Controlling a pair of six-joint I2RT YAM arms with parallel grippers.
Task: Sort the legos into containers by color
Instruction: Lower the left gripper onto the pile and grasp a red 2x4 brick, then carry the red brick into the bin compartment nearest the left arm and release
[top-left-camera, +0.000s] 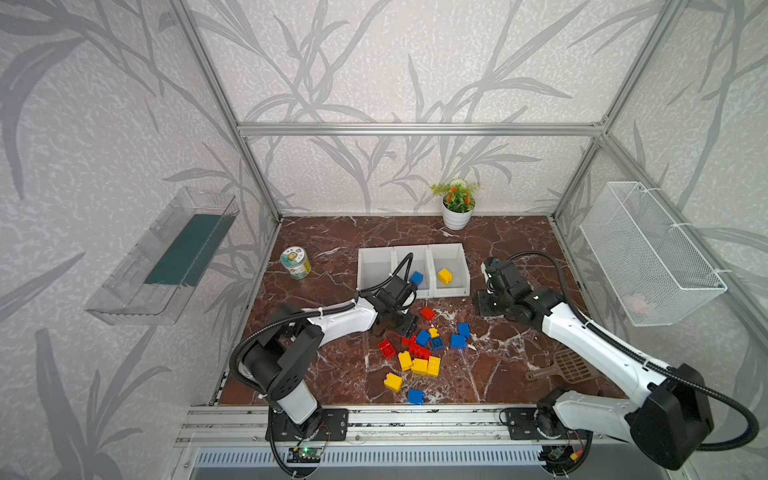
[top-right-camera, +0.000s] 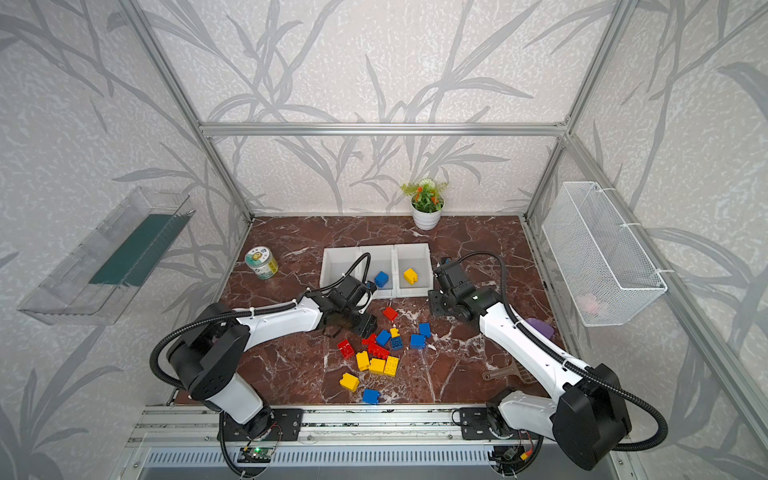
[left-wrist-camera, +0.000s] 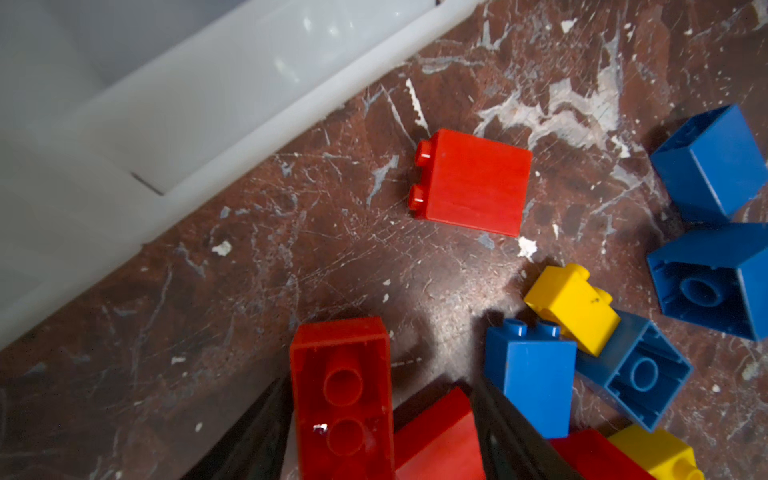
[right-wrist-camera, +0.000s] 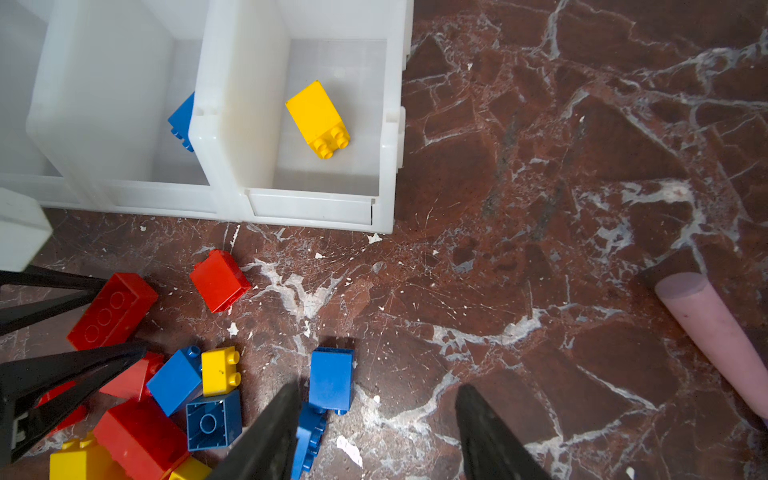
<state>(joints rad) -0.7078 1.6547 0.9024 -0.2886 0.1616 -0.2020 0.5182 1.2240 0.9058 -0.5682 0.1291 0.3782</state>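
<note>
Red oblong plastic brick (left-wrist-camera: 340, 395), hollow side up, lies just in front of the row of three white plastic bins (right-wrist-camera: 311, 208); the left claw (left-wrist-camera: 382, 382) straddles it, jaws apart, not yet pinching. A second red brick (left-wrist-camera: 436, 436) sits inside the jaws too, so recentre on the oblong's long sides before closing. Right claw (right-wrist-camera: 378, 390), spread and empty, hovers off the row's right front corner.

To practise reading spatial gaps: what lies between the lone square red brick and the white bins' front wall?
Nothing; only bare marble table separates red brick and bins, seen in the right wrist view.
</note>
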